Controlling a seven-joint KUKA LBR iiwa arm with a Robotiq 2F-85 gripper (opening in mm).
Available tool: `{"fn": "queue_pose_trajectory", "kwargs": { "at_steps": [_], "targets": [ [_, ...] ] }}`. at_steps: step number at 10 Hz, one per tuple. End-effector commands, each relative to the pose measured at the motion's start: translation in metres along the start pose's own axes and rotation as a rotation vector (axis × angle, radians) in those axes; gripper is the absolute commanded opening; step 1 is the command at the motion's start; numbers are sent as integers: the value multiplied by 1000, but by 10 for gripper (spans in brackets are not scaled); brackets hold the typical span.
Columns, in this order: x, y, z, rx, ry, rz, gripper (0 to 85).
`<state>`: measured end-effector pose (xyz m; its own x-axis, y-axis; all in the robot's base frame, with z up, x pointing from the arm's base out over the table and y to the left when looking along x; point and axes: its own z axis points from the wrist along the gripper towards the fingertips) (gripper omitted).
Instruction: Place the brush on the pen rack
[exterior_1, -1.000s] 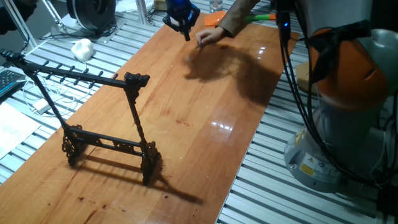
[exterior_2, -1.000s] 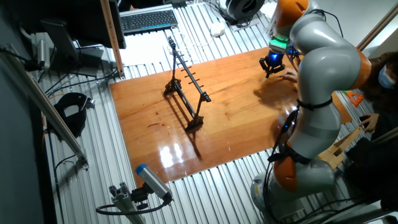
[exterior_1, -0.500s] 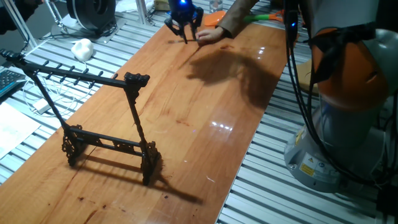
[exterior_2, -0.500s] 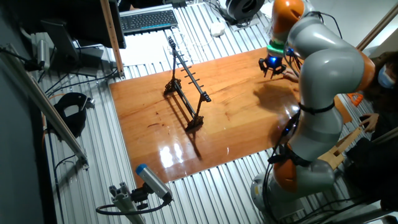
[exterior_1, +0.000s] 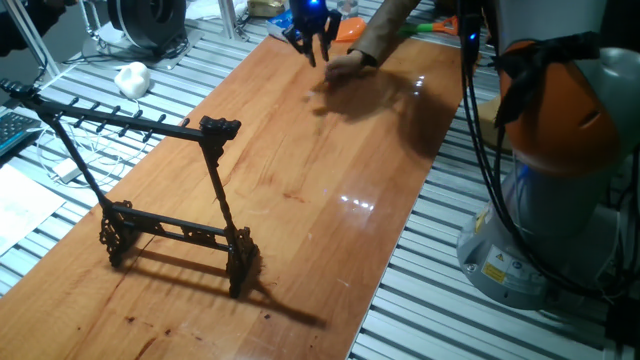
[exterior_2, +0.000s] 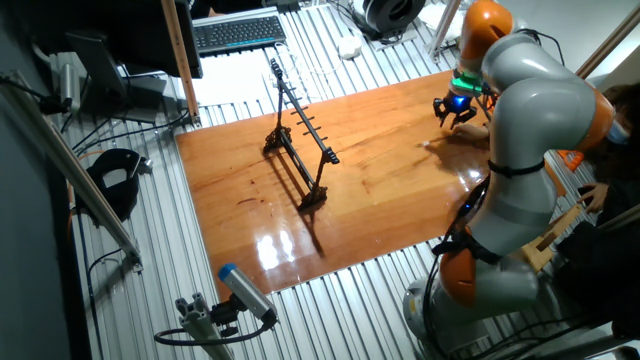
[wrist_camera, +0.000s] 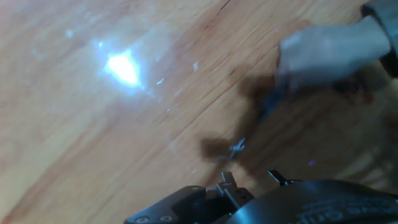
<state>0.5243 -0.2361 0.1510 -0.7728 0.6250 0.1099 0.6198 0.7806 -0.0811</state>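
On the bench, working left to right in one fixed view, you first meet the rack standing upright near the left end, its pegged top bar running toward the left edge and its scrolled feet planted on the wood. The middle stretch of the bench shows only glare and shadow. Past that, at the far right end, your gripper hangs well above the surface with its fingers pointing down and spread apart, nothing between them. Just right of it a person's hand is held above the bench, reaching in from the far edge. An orange and green thing lies behind that hand, at the bench's far corner.

The other fixed view agrees: the rack stands well apart from the gripper, which sits at the opposite end.

In the hand view the hand is in the upper right, blurred, and a thin dark streak under it may be the brush; you cannot tell for sure. If so, it lies ahead of the fingertips, not between them.
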Motion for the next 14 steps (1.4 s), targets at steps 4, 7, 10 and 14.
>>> {"fn": "queue_pose_trajectory", "kwargs": {
  "at_steps": [4, 7, 10, 14],
  "targets": [
    [9, 41, -8, 24, 33, 224, 340],
    [26, 54, -2, 61, 2, 253, 340],
    [34, 37, 9, 78, -8, 237, 510],
    [28, 20, 19, 70, -17, 221, 510]
  ]
}}
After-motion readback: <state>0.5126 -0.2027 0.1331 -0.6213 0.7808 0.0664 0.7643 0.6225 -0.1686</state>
